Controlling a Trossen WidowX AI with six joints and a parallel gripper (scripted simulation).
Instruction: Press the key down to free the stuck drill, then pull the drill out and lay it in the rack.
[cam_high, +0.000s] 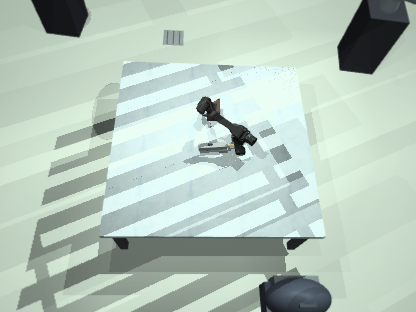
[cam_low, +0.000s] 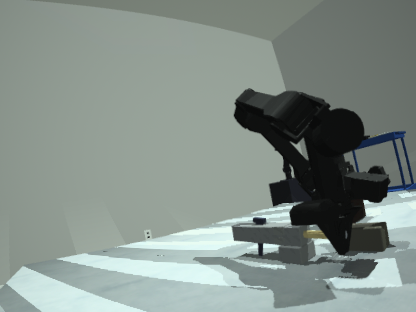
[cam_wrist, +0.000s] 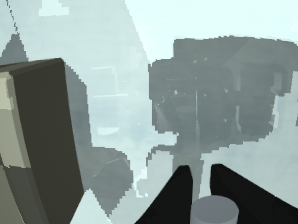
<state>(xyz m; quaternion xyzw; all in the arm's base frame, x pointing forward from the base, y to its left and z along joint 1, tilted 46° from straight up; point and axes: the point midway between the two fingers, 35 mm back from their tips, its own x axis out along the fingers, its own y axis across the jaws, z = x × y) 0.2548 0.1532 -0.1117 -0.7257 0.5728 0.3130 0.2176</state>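
1. While the claw (cam_high: 240, 150) (cam_low: 344, 247) (cam_wrist: 198, 175) points down at the desk (cam_high: 150, 205) (cam_low: 50, 285) (cam_wrist: 107, 50), its 2 fingers are pinching the drill (cam_high: 231, 146) (cam_low: 314, 234) (cam_wrist: 215, 207); the wrist view shows a grey round end close by the 2 tips.
2. The drill's yellow shaft lies roughly level, reaching from the claw toward the grey holder (cam_high: 213, 149) (cam_low: 270, 234) beside it. Whether its far end is wholly out cannot be told.
3. The key (cam_high: 210, 144) (cam_low: 259, 220), on the far side of the yellow shaft from the claw, has its blue cap low over the holder and its stem showing beneath. That suggests the press is done and the step in hand is the pull.
4. A good pull runs straight along the shaft, away from the holder, with no lift or twist until the end is free. Tilting early could jam the drill or turn it in the 2 fingers.
5. The tan block (cam_low: 374, 236) (cam_wrist: 42, 125), probably the rack, stands near the claw, on the side away from the holder. Once the drill is free, the claw should rise enough to pass its edge, line up the shaft, lower gently and only then spread.
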